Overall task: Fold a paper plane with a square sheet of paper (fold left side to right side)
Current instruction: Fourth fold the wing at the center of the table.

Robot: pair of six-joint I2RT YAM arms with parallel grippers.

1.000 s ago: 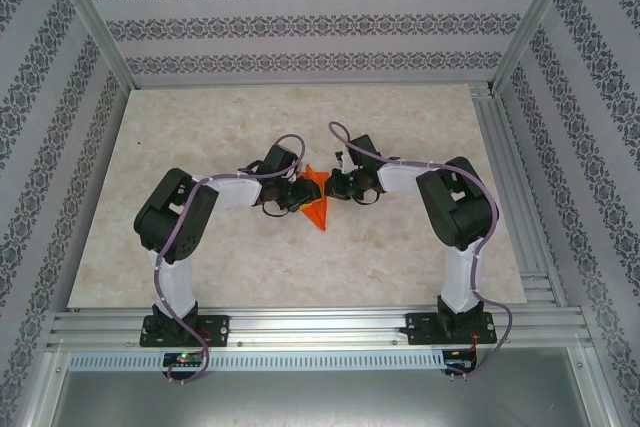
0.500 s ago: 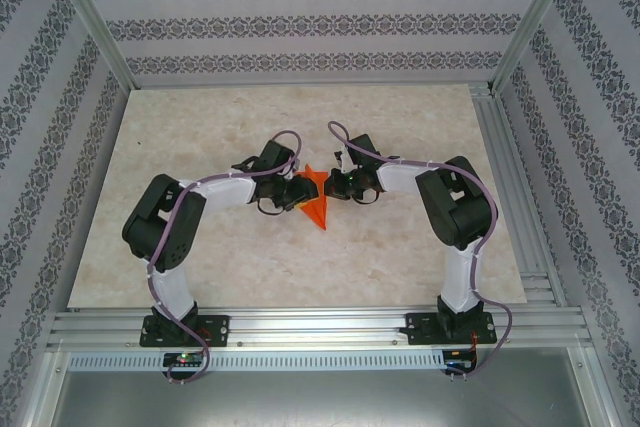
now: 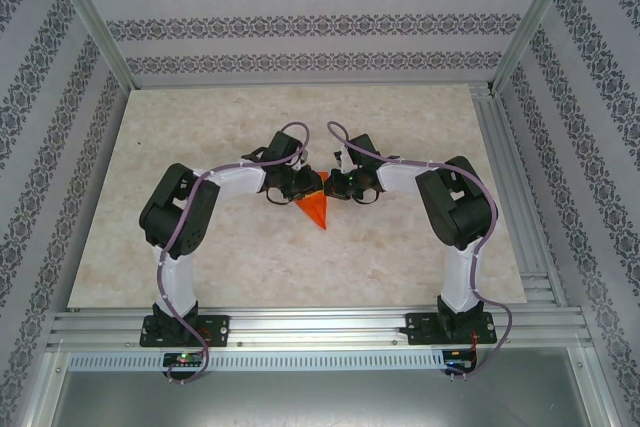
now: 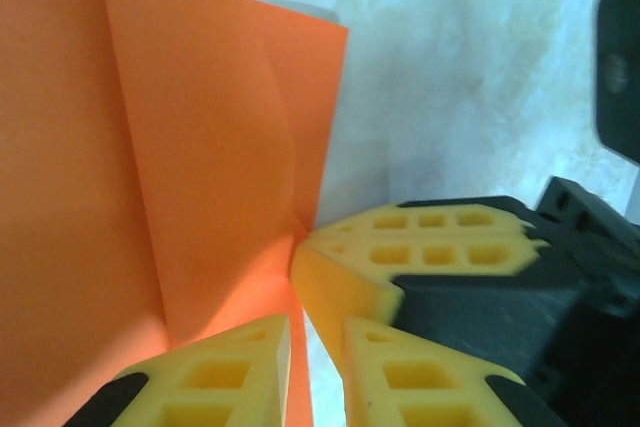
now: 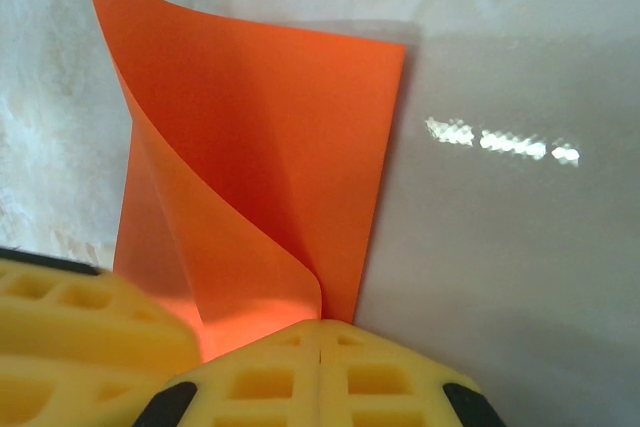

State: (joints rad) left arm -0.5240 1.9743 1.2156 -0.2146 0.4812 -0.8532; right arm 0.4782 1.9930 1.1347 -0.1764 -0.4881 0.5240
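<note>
Orange sheet of paper (image 3: pixel 316 207) is folded down to a pointed wedge, flat on the desk (image 3: pixel 200 127) directly between my two claws. Its point sticks out on the near side of them. One flap (image 5: pixel 230 237) is lifted off the lower layers and curls up; the rest lies flat.

My right claw (image 5: pixel 320 335) is closed, pads pressed together with no gap. Its tips are right at the base of the curled flap, touching paper. Can't tell if any paper is nipped between the pads or only pressed on. From my left wrist, that claw comes in from the right with its tip against the crease where the flap rises.

My left claw (image 4: pixel 318 332) has its pads a little apart, with a narrow slit between them. A thin orange edge stands in the slit against the left pad (image 4: pixel 225 372), with bare desk showing beside it, so it's not clamped. The tips sit just short of the right claw's tip, nearly touching. Most of the paper is ahead and left of them.

From above, the claws meet nose to nose over the wide end of the wedge, left from the left, right from the right. The desk is marbled beige, with patterned walls (image 3: pixel 300 27) around it.
</note>
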